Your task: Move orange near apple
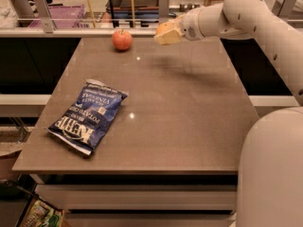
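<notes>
Clamped on orange [162,28]: gripper [165,33], aloft at far side, right of apple [122,39]. Raised clear of table [189,126], probably for setting down close by.

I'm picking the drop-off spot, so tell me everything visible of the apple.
The apple is round, red-orange and smooth, with a dark stem dimple on top. It sits upright near the table's far edge, left of centre, touching only the tabletop. The gripper, holding the orange, hangs in the air to its right, apart from it.
</notes>
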`<state>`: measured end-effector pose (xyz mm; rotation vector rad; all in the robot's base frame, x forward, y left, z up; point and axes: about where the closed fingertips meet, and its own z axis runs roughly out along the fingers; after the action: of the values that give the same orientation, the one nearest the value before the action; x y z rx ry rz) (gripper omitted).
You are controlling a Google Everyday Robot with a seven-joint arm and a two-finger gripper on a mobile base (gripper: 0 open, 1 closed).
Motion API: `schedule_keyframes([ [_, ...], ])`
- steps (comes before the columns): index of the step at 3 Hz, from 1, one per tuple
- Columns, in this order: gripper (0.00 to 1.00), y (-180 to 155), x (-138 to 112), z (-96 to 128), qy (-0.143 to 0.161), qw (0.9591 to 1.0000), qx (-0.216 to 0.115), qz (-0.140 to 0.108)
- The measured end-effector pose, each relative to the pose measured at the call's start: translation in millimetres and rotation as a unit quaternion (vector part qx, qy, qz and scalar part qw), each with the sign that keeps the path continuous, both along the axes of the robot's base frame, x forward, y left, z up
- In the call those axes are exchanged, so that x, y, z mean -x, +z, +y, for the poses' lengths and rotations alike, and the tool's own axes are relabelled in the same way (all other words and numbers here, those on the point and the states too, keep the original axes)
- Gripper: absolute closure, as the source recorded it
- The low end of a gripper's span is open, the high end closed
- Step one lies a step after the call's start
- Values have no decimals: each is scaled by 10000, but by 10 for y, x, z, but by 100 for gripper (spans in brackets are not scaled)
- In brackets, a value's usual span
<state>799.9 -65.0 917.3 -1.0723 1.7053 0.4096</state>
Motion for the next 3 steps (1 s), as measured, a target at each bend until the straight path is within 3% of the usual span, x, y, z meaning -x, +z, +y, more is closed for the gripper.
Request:
schedule_keyframes([
  [1, 100, -172, -103, 58, -96, 9998, 79, 182],
  [3, 100, -366, -309, 327, -34, 9995, 116, 297],
])
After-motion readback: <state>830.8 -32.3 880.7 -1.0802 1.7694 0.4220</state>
